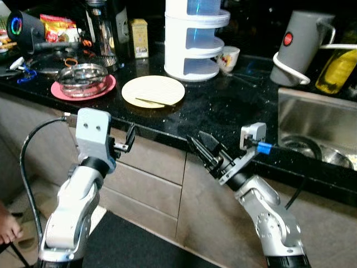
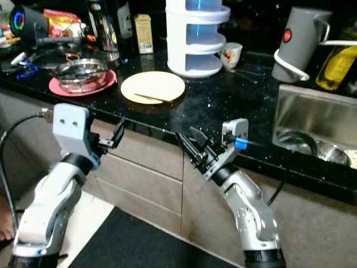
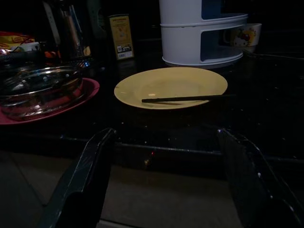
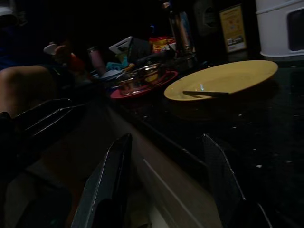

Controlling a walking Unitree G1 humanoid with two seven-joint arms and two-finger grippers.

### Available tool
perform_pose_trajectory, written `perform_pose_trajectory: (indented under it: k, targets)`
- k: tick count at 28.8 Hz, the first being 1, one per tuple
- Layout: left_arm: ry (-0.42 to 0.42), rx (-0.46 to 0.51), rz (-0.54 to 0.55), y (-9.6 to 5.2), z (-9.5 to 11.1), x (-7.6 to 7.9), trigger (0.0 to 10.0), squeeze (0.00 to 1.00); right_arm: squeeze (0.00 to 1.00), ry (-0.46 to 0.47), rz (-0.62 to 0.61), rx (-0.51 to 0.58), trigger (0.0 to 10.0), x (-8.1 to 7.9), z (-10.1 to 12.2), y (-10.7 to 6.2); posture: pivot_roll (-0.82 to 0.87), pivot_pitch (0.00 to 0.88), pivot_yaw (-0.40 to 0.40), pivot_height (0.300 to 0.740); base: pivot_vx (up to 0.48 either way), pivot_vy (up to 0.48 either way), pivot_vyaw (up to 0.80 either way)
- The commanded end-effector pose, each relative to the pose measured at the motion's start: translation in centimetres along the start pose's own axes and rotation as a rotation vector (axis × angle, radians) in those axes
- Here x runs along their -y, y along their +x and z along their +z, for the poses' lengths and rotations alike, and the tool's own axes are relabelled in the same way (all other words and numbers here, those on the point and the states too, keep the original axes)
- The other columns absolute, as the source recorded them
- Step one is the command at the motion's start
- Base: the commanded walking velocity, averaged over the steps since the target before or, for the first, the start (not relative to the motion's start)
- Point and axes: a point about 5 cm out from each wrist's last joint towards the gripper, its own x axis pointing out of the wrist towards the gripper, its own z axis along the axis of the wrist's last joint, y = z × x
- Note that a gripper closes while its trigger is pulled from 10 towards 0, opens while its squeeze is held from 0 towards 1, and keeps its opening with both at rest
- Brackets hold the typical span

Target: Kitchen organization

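Note:
A yellow plate lies on the black counter near its front edge, with a thin dark stick resting across it. To its left, a steel bowl sits on a pink plate. Both grippers hover in front of the counter edge, just above countertop height. My left gripper is open in front of the plate's left side, and nothing is between its fingers. My right gripper is open to the plate's right and also holds nothing.
A white tiered container, a small cup and a grey kettle stand behind the plate. A steel sink holding bowls is at the right. Drawers lie under the counter. A person's foot is at the lower left.

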Motion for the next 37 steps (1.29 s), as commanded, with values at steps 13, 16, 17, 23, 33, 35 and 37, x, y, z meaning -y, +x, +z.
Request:
perform_pose_trajectory:
  k: [13,16,17,23,33,35,37]
  targets:
    - [0.016,0.002,-0.003,0.4,-0.1,-0.2,10.0,0.00,0.00,0.003,0.006,0.014,10.0,0.2,0.3,0.4,-0.05,0.000,-0.049,0.740,0.310,0.000,0.00]
    - [0.015,0.006,-0.008,0.5,0.0,-0.2,10.0,0.00,0.00,0.002,0.007,0.014,10.0,0.2,0.3,0.4,-0.05,0.000,-0.048,0.740,0.314,0.000,0.00]
    - [0.012,0.011,-0.015,0.6,0.1,-0.1,10.0,0.00,0.00,0.002,0.009,0.015,10.0,0.2,0.4,0.5,-0.05,0.000,-0.049,0.740,0.292,0.000,0.00]
    - [0.006,0.022,-0.028,0.8,0.3,0.1,10.0,0.00,0.00,0.000,0.010,0.018,10.0,0.3,0.5,0.5,-0.05,0.000,-0.050,0.740,0.285,0.000,0.00]
    - [-0.022,0.128,-0.192,1.6,2.8,1.2,10.0,0.00,0.00,0.025,-0.011,0.041,10.0,0.6,0.9,0.7,-0.05,0.000,-0.052,0.740,0.000,0.000,0.00]
    - [0.031,0.135,-0.230,1.7,3.0,1.0,10.0,0.00,0.00,0.025,-0.013,0.042,10.0,0.6,0.9,0.7,-0.05,0.000,-0.054,0.740,0.000,0.000,0.00]
    - [0.078,0.133,-0.258,1.8,3.1,0.9,10.0,0.00,0.00,0.024,-0.014,0.043,10.0,0.7,1.0,0.7,-0.05,0.000,-0.054,0.740,0.000,0.000,0.00]
